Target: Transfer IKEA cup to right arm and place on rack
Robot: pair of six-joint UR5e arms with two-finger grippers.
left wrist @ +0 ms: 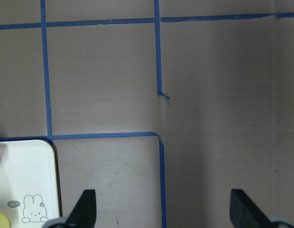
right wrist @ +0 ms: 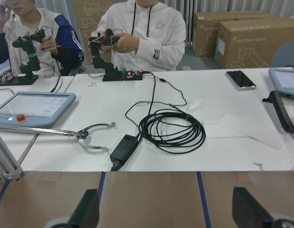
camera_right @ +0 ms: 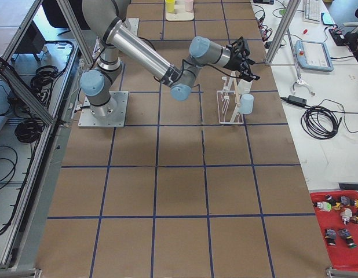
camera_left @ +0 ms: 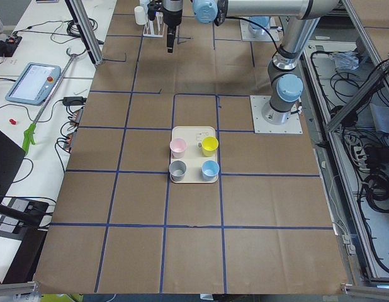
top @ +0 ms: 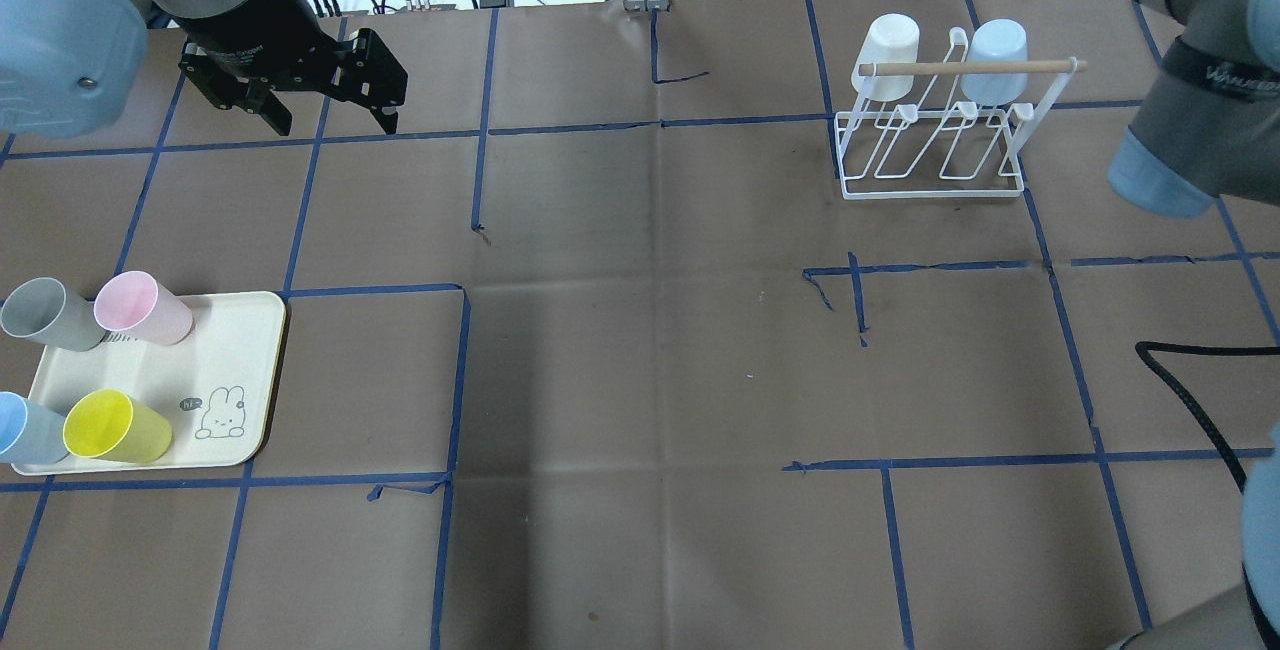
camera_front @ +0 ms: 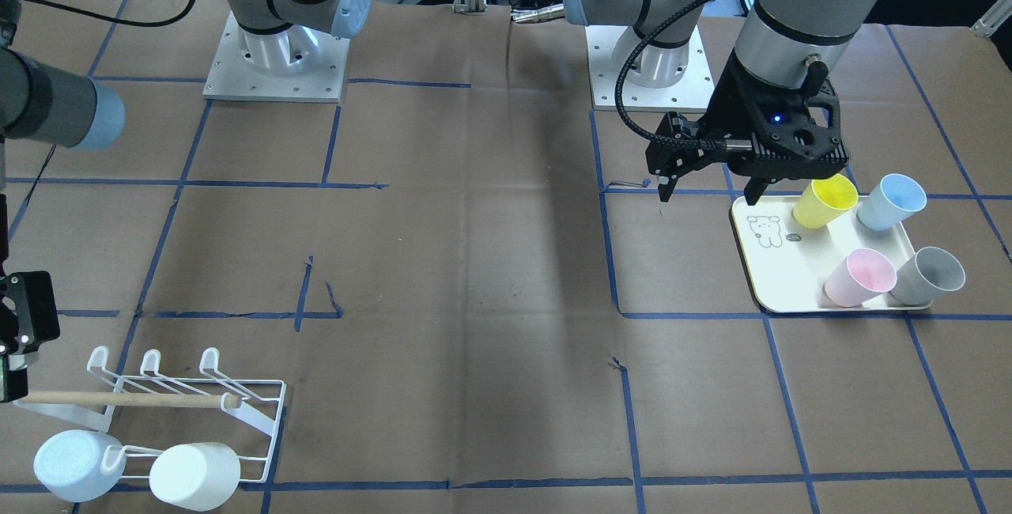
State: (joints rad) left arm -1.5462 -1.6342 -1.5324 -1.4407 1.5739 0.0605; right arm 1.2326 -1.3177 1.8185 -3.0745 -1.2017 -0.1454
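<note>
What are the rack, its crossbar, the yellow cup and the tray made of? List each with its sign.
Rack: thin bent wire, likely white-coated metal; even white, rounded tips.
Crossbar: pale, matte tan rod; looks like bare wood.
Yellow cup: probably plastic; uniform matte colour, thin rim.
Tray: cream, matte, printed rabbit; plastic or similar, cannot tell.

A cream tray point(top: 235, 345) with a rabbit drawing point(top: 222, 414) lies on the brown-papered tabletop point(top: 640, 360), which blue tape point(top: 560, 127) divides into squares. Beyond its far edge, a white tabletop point(right wrist: 223, 152) carries a coiled black cable point(right wrist: 171, 130), a teach pendant point(right wrist: 30, 108) and a smartphone point(right wrist: 240, 79); two people point(right wrist: 142, 28) sit behind it.
</note>
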